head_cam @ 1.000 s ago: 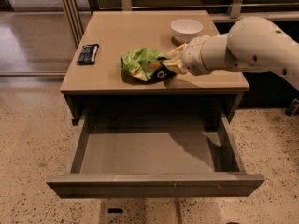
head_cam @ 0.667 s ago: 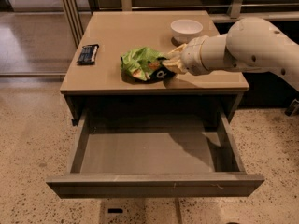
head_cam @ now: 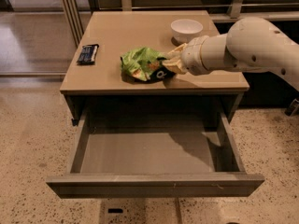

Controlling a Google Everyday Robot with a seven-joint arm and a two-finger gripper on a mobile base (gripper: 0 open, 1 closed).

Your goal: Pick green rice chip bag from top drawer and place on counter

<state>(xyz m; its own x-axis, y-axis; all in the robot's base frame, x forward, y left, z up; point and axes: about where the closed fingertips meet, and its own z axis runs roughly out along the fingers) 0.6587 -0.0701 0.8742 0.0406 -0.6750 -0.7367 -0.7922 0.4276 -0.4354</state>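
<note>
The green rice chip bag (head_cam: pixel 142 63) lies on the counter (head_cam: pixel 121 34) near its front edge, wrinkled, with a black patch toward its right side. My gripper (head_cam: pixel 172 62) is at the bag's right edge, its tan fingers against the black patch, with the white arm reaching in from the right. The top drawer (head_cam: pixel 152 183) is pulled fully open below the counter, and its grey floor holds nothing.
A white bowl (head_cam: pixel 186 30) stands at the back right of the counter, just behind my wrist. A dark blue-black flat packet (head_cam: pixel 87 53) lies at the counter's left edge. Speckled floor surrounds the table.
</note>
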